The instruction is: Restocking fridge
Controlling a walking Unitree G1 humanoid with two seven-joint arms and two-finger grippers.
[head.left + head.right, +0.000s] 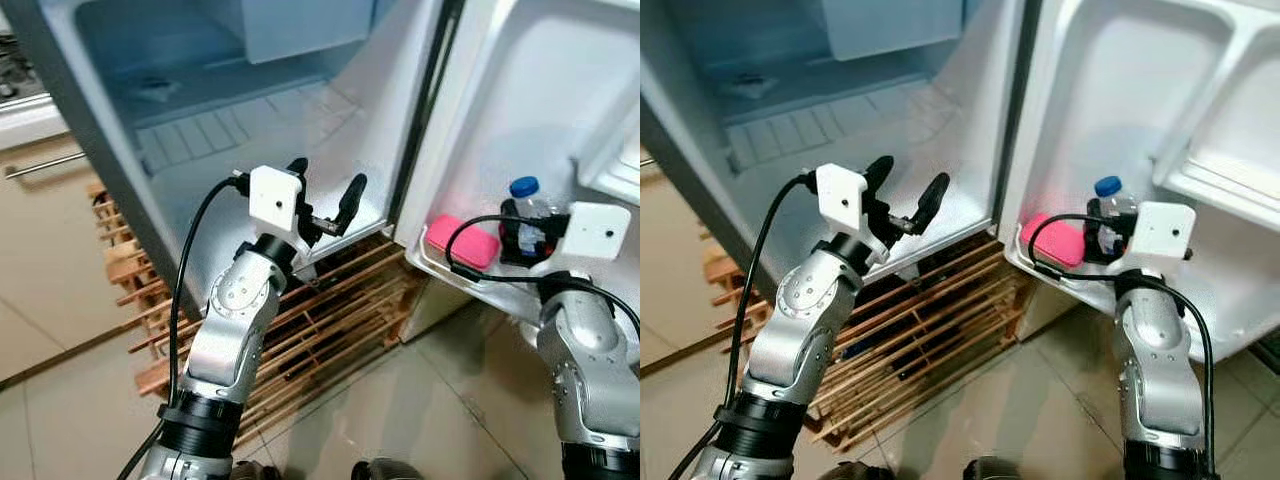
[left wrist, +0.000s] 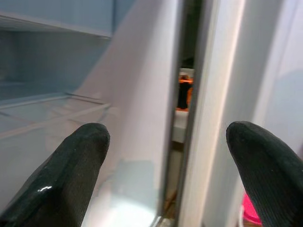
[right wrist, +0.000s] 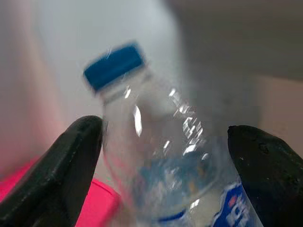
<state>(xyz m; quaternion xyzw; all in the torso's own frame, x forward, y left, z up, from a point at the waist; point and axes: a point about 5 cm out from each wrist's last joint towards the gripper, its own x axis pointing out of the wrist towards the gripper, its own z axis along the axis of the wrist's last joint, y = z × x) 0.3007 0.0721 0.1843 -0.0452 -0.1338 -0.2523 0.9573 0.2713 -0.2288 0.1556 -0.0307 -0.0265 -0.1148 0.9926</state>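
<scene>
A clear water bottle (image 1: pixel 526 208) with a blue cap is held at the lower shelf (image 1: pixel 432 266) of the open fridge door, next to a pink box (image 1: pixel 462 241). My right gripper (image 1: pixel 526 236) is closed on the bottle, with one black finger on each side of its body (image 3: pixel 165 156). Both fingers touch the bottle. The background looks blurred in the right wrist view. My left gripper (image 1: pixel 328 178) hangs open and holds nothing, in front of the fridge's lower compartment (image 1: pixel 200 130), near the hinge side.
A wooden slatted rack (image 1: pixel 330 310) lies under the fridge. Beige cabinets with a metal handle (image 1: pixel 45 165) stand at the left. An upper door shelf (image 1: pixel 1230 190) juts out above my right arm. Tiled floor (image 1: pixel 420 400) spreads below.
</scene>
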